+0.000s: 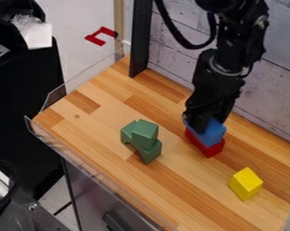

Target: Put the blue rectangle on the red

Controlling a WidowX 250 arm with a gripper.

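claw [198, 126], grip impossible to tell, at blue rectangle [214, 131], long axis slanting down-right atop red block [214, 150]

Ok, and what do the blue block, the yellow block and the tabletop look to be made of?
Blue block: probably painted wood, given its flat faces and even colour, though plastic is possible.
Yellow block: likely the same, smooth and plain-faced.
Tabletop: wood or wood-look laminate, judging by its joined light and dark strips.
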